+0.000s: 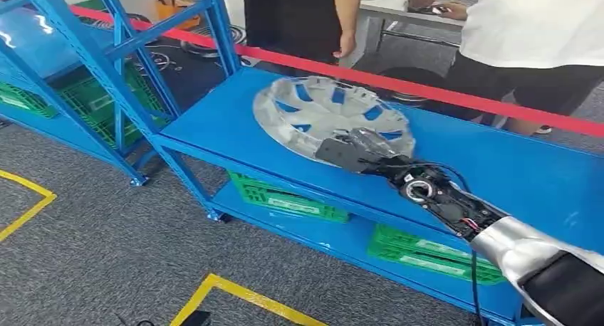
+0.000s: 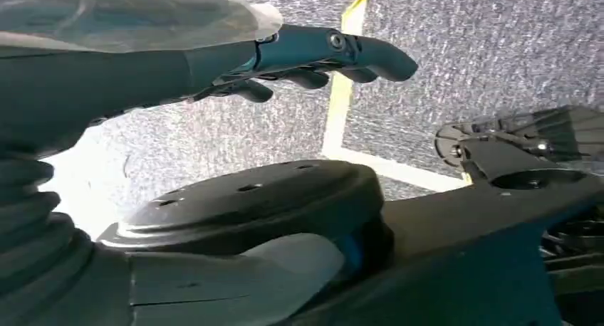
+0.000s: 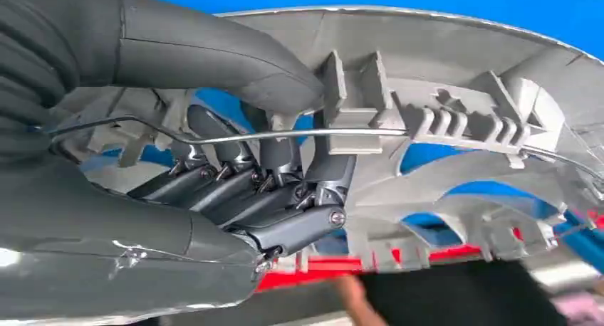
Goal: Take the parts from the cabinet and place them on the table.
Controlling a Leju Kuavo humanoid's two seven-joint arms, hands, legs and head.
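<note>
The right hand (image 1: 356, 149) clamps the near rim of a silver hubcap (image 1: 331, 116) lying on the blue shelf (image 1: 513, 173); the left hand (image 2: 313, 55) hangs empty, fingers loosely apart. Crate (image 1: 288, 198) labels under the shelf are illegible.

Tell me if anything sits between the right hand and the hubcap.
Nothing does. The right hand already grips the hubcap at its near rim, fingers hooked through the spokes, thumb over the edge. It lies on the blue shelf.
</note>
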